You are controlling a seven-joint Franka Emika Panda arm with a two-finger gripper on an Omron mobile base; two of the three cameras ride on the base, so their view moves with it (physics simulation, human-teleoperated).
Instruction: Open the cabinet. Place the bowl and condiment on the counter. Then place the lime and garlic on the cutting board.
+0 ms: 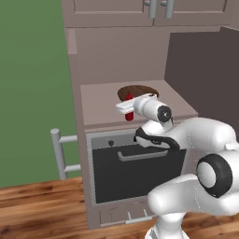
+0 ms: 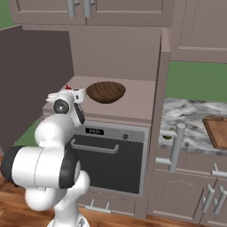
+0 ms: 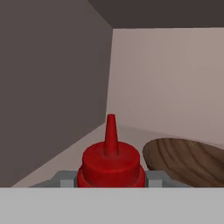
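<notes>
Cabinet (image 2: pixel 35 80) stands open, its dark door swung aside, exposing a taupe shelf above an oven. Wooden bowl (image 2: pixel 106 91), dark brown and shallow, rests upright on the shelf. Red condiment (image 3: pixel 111 164), with pointed cap, stands upright on the same shelf just beside the bowl. Reddish cutting board (image 2: pixel 217 131) lies flat on the marble counter (image 2: pixel 186 117). A small green lime (image 2: pixel 167 137) sits on the counter near its front edge.

The cabinet (image 2: pixel 146 99) shelf above the oven carries the bowl (image 2: pixel 106 91) and, just beside it, the upright condiment (image 3: pixel 111 164), near the shelf's front edge. To the right, the counter (image 2: pixel 186 116) carries the cutting board (image 2: pixel 217 130); a small green thing near its front edge is too small to tell.
</notes>
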